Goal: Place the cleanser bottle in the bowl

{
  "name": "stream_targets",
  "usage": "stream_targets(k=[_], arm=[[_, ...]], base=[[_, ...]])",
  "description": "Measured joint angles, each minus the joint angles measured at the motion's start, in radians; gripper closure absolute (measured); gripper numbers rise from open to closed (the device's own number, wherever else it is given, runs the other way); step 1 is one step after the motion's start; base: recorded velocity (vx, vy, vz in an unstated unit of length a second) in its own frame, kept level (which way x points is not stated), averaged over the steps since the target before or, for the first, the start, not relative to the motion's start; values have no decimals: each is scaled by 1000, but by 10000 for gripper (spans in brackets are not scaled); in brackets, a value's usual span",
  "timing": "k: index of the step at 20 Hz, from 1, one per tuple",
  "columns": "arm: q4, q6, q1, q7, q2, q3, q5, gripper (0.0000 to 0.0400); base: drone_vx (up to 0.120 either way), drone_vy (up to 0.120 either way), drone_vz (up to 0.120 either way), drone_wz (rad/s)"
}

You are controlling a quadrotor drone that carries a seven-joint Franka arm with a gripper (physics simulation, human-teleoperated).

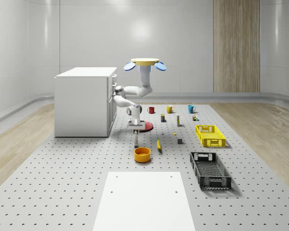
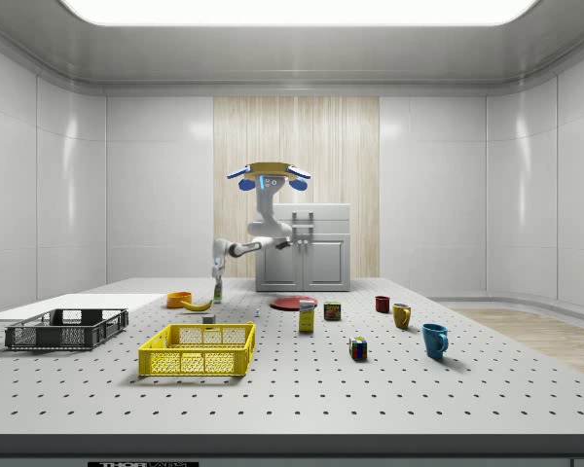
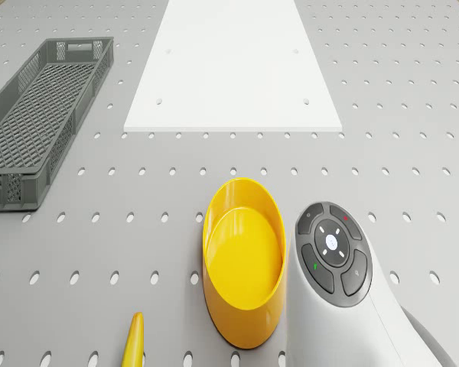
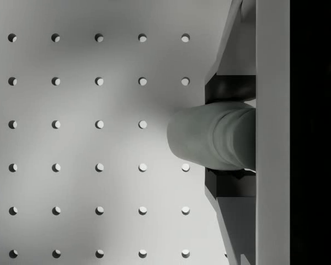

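The drone (image 1: 145, 62) hovers above the perforated table, in front of the white cabinet (image 1: 84, 101). Its arm bends down to the gripper (image 1: 134, 128), which is shut on the cleanser bottle (image 1: 136, 139). The bottle hangs upright just behind the orange bowl (image 1: 142, 154), on the cabinet side. In the wrist view the fingers (image 4: 231, 88) clamp the pale round bottle (image 4: 209, 135) over bare table holes. The side view has the gripper (image 2: 217, 268) holding the bottle (image 2: 217, 290) right of the bowl (image 2: 179, 299). The drone view looks into the empty bowl (image 3: 241, 256), with the arm's wrist (image 3: 333, 260) beside it.
A banana (image 1: 159, 144) lies right of the bowl, and a red plate (image 1: 145, 126) sits behind the gripper. A black crate (image 1: 210, 169) and a yellow crate (image 1: 210, 135) stand to the right. A white board (image 1: 144, 199) lies at the front. Mugs and small items line the back.
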Motion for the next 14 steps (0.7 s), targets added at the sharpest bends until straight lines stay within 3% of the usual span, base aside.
stream_targets(k=[2, 8, 9, 14], arm=[[-13, -12, 7, -1, -4, 26, 24, 246], [-36, -36, 20, -1, -11, 82, 76, 246], [-38, -37, 21, -1, -12, 88, 81, 246], [-43, -41, 23, 0, -16, 102, 96, 246]], base=[[100, 0, 0, 0], [120, 120, 0, 0], [120, 0, 0, 0], [120, 0, 112, 0]])
